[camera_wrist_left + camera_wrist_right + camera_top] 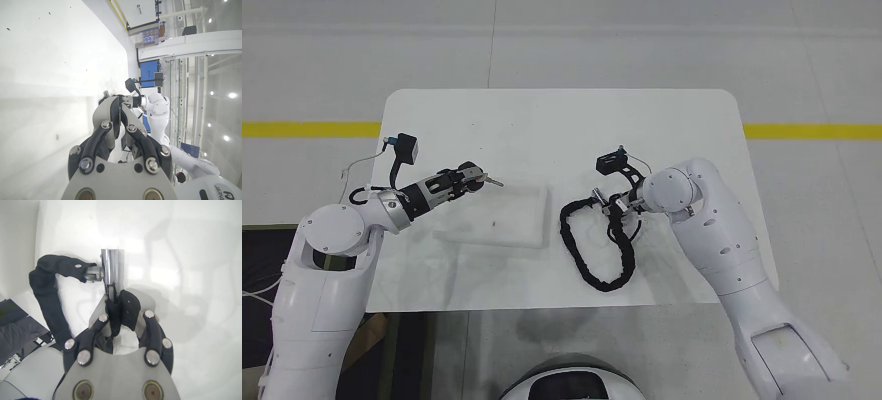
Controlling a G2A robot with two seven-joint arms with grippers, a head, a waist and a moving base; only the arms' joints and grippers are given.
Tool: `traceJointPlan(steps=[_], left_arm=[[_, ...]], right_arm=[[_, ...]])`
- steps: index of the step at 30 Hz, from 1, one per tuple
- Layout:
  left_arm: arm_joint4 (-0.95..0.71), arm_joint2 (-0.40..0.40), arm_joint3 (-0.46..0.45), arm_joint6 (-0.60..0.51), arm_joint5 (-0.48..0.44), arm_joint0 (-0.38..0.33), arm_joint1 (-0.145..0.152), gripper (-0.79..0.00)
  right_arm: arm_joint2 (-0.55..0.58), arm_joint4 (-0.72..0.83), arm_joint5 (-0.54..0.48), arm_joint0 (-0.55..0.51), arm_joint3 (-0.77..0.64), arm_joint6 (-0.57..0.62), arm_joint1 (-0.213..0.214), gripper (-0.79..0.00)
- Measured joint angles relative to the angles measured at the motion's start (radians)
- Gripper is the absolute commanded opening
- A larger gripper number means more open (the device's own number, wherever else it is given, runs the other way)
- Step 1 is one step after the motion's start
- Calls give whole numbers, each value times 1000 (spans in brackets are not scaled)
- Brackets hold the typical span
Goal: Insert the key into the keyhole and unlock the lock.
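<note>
My left gripper [476, 177] hovers over the left half of the table, shut on a small metal key [495, 182] whose blade points toward the right. In the left wrist view the key [119, 116] shows as a thin plate pinched between the fingers. The lock is a silver cylinder [112, 266] on a chain in a black fabric sleeve [592, 258], which loops toward the table's front. My right gripper [604, 199] is part open around the sleeve's end just behind the cylinder [596, 194]. The cylinder lies on the table. A clear gap separates key and lock.
A flat white pad [504, 217] lies on the white table [672, 120] between the two arms, under the key. The chain's loop covers the front middle. A yellow floor line [302, 129] runs behind the table.
</note>
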Motion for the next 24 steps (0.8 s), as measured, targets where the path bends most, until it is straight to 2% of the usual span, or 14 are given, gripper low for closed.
traceJointPlan(steps=[2,4,6,11,12,13,18,24], left_arm=[[0,0,0,0,0,0,0,-785],[0,0,0,0,0,0,0,-785],[0,0,0,0,0,0,0,-785],[0,0,0,0,0,0,0,-785],[0,0,0,0,0,0,0,-785],[0,0,0,0,0,0,0,-785],[0,0,0,0,0,0,0,-785],[0,0,0,0,0,0,0,-785]], right_arm=[[6,6,-2,-2,-8,11,-1,-588],[11,3,-4,-4,-16,16,-1,-659],[17,3,-5,-7,-26,23,-1,-613],[26,4,-3,-14,-34,49,-1,-597],[27,5,-2,-15,-34,57,-1,-708],[27,3,-1,-15,-34,64,-1,-785],[36,10,-6,-16,-37,75,-2,-785],[145,146,-9,-3,-133,103,9,-785]])
